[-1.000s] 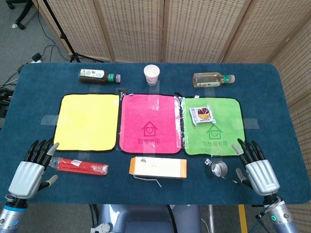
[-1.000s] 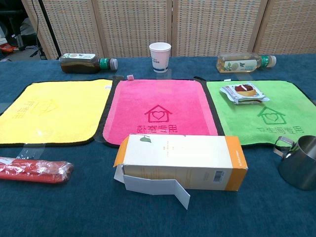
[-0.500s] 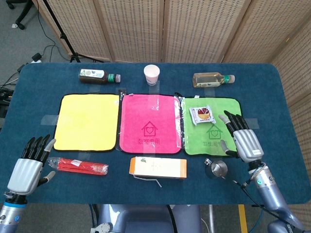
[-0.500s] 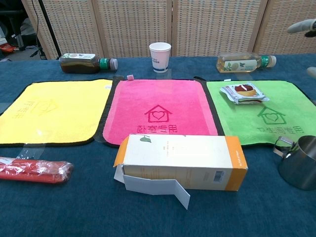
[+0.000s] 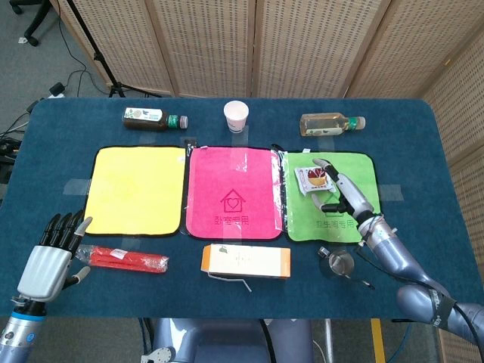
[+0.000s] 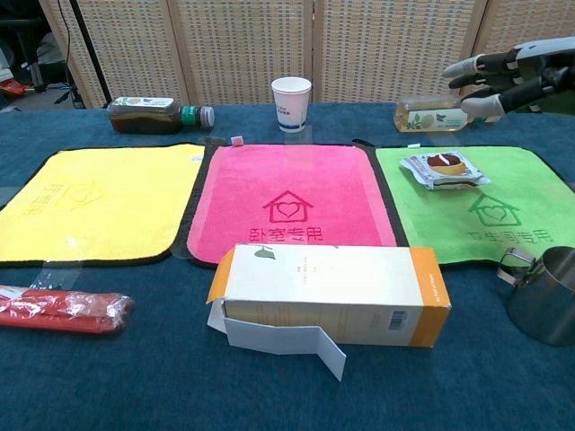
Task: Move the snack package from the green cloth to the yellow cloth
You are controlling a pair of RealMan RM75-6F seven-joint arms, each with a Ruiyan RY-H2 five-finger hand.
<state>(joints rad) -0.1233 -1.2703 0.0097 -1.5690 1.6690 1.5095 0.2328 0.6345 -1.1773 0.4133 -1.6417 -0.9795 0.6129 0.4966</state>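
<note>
Currently, step in hand: the approach to the pick-up; nothing is grasped yet.
Snack package (image 5: 314,178): lies flat on the far-left part of the green cloth (image 5: 352,215), near the edge that borders the pink cloth (image 5: 233,166); the chest view shows it untouched, with a red-topped pastry under clear wrap.
Right hand (image 5: 339,190): hovers above the green cloth just beside the package, raised clear of it in the chest view, fingers spread and holding nothing.
Left hand (image 5: 53,253): hovers at the near-left of the bench (image 5: 423,151), fingers apart and empty, beside the red packet (image 5: 125,259).
Yellow cloth (image 5: 136,189): the goal, bare, at the far left of the row, well apart from the package with the pink cloth between.
Next move, as a judgement: the right hand needs to drop onto the package and close thumb against fingers on its thin, crinkly edges; a flat wrapper on soft cloth may slide or bunch the cloth, so a firm pinch from above looks wise.
Carry, as a judgement: a long crosswise reach over the pink cloth, lifted high enough to clear the carton (image 5: 246,262) and steel cup (image 5: 339,263) at the near side.
</note>
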